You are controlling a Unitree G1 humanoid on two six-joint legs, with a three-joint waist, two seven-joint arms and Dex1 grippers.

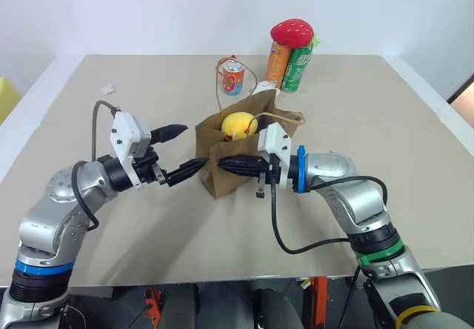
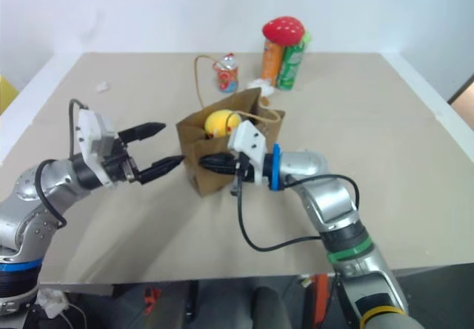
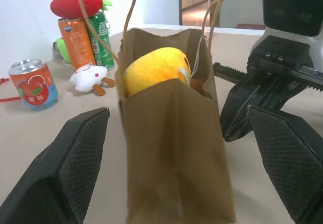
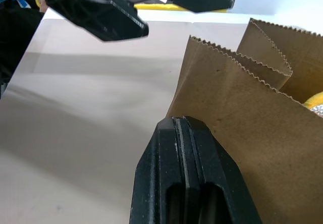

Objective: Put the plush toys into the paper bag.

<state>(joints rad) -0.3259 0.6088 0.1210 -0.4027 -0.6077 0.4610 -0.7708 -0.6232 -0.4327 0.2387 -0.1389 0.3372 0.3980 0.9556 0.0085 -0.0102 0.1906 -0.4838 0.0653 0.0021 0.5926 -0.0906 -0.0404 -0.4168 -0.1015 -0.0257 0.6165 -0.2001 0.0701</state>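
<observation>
The brown paper bag (image 1: 226, 167) stands upright at the middle of the table, one cord handle standing up at the back and the other looping to the right over the bag. A round yellow plush toy (image 1: 238, 125) sits in its open mouth. My left gripper (image 1: 184, 152) is open just left of the bag, and in the left wrist view its fingers (image 3: 70, 163) straddle the bag's narrow side (image 3: 176, 148) without touching it. My right gripper (image 1: 227, 164) is shut with nothing in it, lying across the bag's front wall and pointing left. A small white plush toy (image 3: 90, 77) lies on the table by the cans.
Behind the bag stand an orange can (image 1: 278, 64) and a green can (image 1: 298, 67) with a red strawberry-shaped soft thing (image 1: 291, 32) on top. A red drink can (image 1: 232, 77) stands left of them. A small white scrap (image 1: 108, 88) lies far left.
</observation>
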